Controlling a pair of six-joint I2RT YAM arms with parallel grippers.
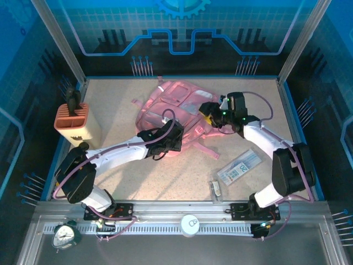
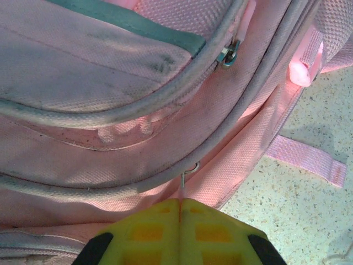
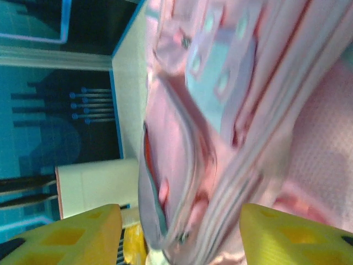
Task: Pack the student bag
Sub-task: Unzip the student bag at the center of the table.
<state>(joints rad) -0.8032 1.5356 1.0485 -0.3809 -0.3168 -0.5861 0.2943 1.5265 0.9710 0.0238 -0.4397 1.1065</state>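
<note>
At the left of the top view, an orange-and-cream pen holder point(image 1: 71, 126) stands on the tabletop point(image 1: 127, 182). Next, the left gripper point(image 2: 180, 203) is squeezed together against the student bag point(image 1: 177, 100) — the big pink bag lies in the middle. At the bag's right side, the right gripper point(image 3: 179, 214) has its fingers apart. A clear packet point(image 1: 241, 167) lies lower right.
</note>
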